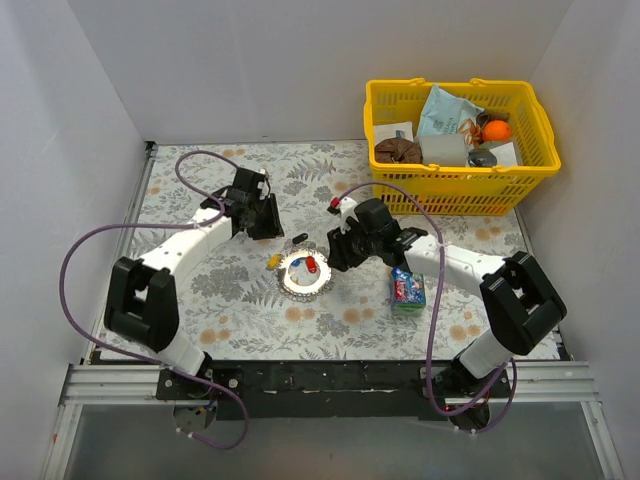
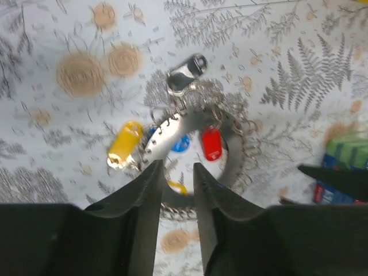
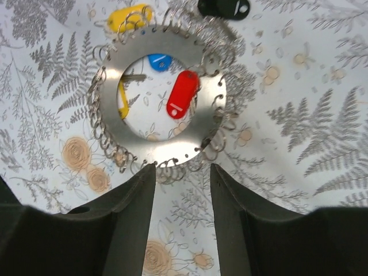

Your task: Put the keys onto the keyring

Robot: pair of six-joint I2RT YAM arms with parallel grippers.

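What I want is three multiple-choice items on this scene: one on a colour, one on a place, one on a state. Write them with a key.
1. The basket is: A green, B yellow, C white.
2. The red key lies: A in the basket, B held up in the air, C inside the opening of the keyring.
3. The right gripper is: A open, holding nothing, B shut on the red key, C shut on the keyring.

Key:
1 B, because its mesh walls are yellow.
2 C, because the silver band encircles it in the right wrist view.
3 A, because its fingers stand apart, gripping nothing.
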